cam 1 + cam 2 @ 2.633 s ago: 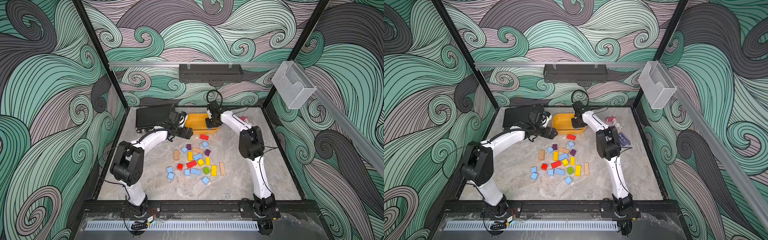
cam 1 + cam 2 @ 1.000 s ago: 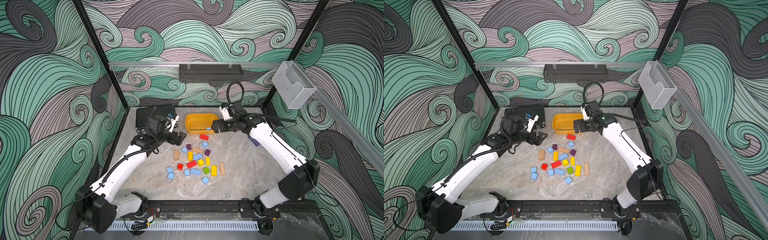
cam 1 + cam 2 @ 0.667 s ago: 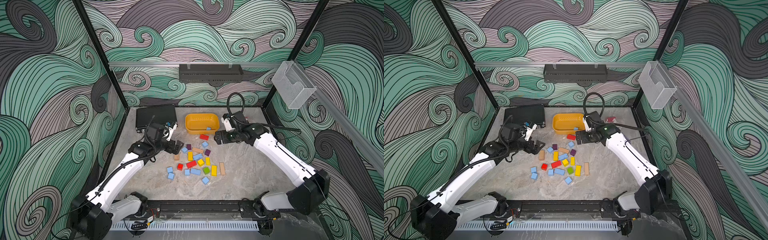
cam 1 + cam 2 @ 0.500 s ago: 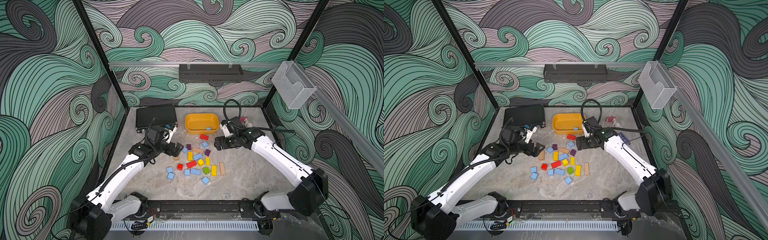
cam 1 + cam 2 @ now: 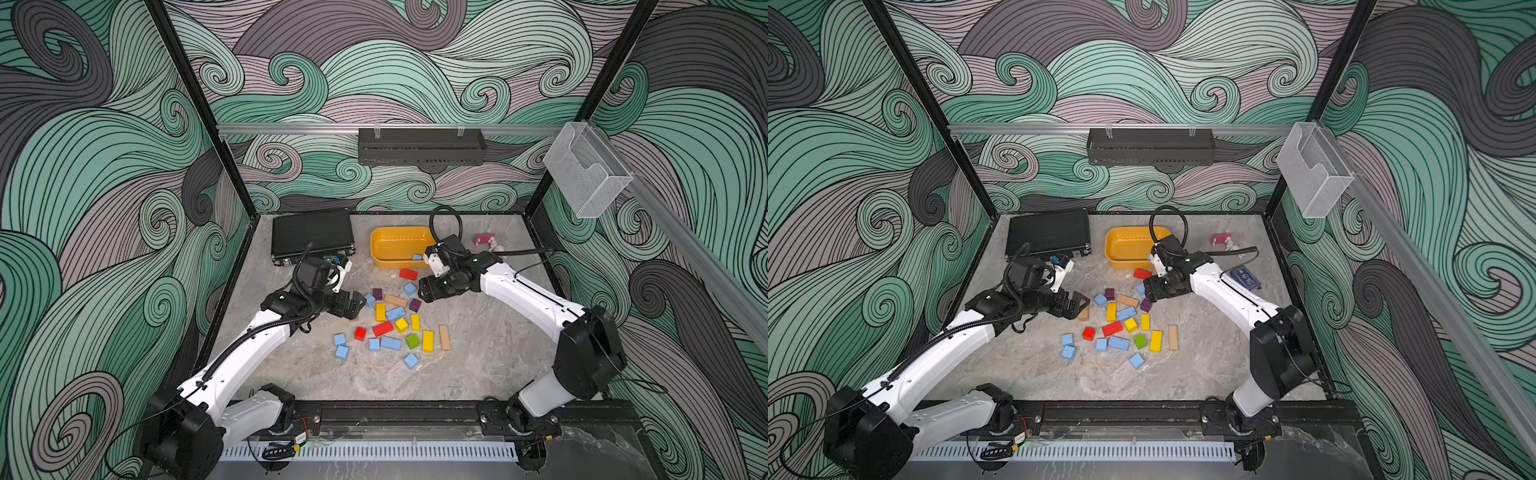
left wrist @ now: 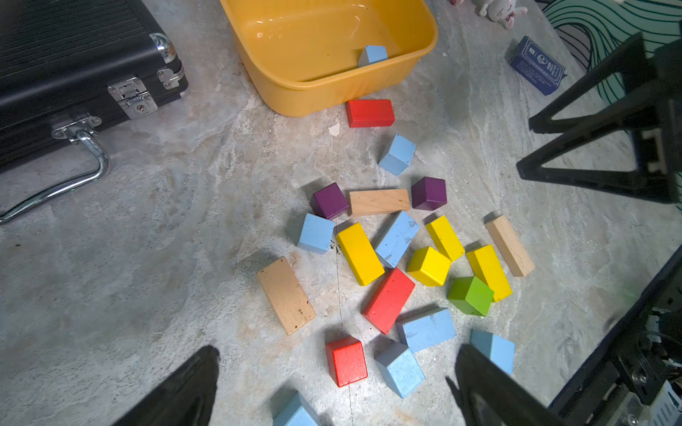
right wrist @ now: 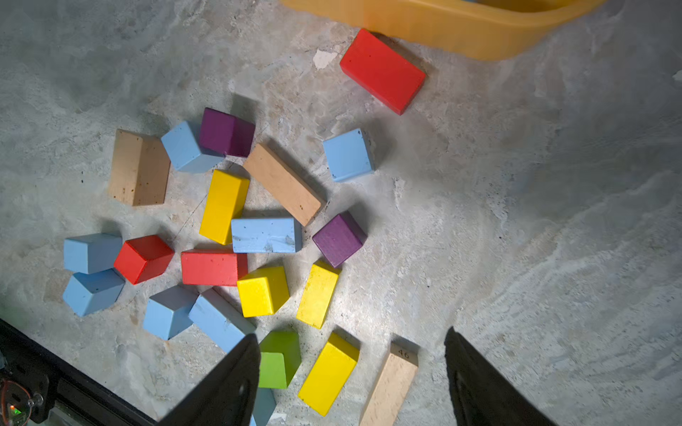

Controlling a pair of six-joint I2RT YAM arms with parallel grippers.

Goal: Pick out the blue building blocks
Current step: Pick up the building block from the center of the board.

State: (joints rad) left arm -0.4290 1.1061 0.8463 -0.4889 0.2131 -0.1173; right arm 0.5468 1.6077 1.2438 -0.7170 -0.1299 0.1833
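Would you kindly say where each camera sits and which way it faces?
Top views: high in front, looking down on blocks; left arm, right arm show.
Left wrist: on left arm, facing blocks, tub; left fingers, right fingers show.
Right wrist: on right arm, facing blocks; right fingers show.
Shared: red block by tub.

Bright, even light; glare spots inside the yellow tub (image 6: 332,96); blocks (image 6: 391,298) beside it cast soft shadows; right claw (image 7: 350,337) looks blurred.
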